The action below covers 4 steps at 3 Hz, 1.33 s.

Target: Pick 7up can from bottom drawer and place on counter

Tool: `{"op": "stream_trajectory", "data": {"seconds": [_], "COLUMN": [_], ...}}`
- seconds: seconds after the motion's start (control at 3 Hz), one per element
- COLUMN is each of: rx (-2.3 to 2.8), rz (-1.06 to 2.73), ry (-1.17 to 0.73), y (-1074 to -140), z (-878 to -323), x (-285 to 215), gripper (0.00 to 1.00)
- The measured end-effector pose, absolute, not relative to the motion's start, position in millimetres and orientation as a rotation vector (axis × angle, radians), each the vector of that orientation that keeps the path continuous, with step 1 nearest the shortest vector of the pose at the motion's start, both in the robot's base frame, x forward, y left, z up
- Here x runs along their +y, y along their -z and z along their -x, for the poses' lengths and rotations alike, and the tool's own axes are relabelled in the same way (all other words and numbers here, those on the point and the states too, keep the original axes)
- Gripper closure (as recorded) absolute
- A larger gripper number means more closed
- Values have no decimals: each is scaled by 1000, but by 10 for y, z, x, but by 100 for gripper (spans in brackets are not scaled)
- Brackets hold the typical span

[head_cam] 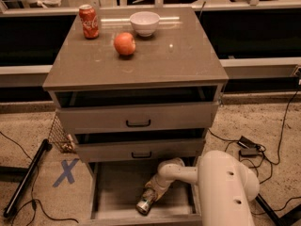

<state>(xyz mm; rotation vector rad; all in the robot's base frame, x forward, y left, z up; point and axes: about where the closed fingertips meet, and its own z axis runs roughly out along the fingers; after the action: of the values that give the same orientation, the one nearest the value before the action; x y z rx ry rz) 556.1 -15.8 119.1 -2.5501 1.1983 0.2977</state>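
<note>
Gripper point(153, 193) is seen inside bottom drawer point(113, 192). 7up can point(145, 205) is found tilted at its tip. Whether the can is clamped cannot be told. Counter point(188, 55) is located well above the gripper.

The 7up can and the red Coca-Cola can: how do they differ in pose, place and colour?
The 7up can lies on its side in the open bottom drawer; the red Coca-Cola can stands upright on the counter. The 7up can looks silver-green; the other is red. The gripper is at the 7up can; nothing touches the Coca-Cola can. Both are small drink cans.
</note>
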Motion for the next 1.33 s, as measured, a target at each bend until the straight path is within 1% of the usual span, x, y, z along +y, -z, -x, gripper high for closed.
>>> {"op": "stream_trajectory", "data": {"seconds": [0.33, 0.67, 1.33], "rx": [1213, 1215, 1095], "rz": [2526, 2520, 2597], "ry": [-287, -274, -202], "y": [-1211, -1229, -1363], "z": [-5568, -5563, -5386], "x": [-192, -211, -79], "gripper": [4, 0, 0]}}
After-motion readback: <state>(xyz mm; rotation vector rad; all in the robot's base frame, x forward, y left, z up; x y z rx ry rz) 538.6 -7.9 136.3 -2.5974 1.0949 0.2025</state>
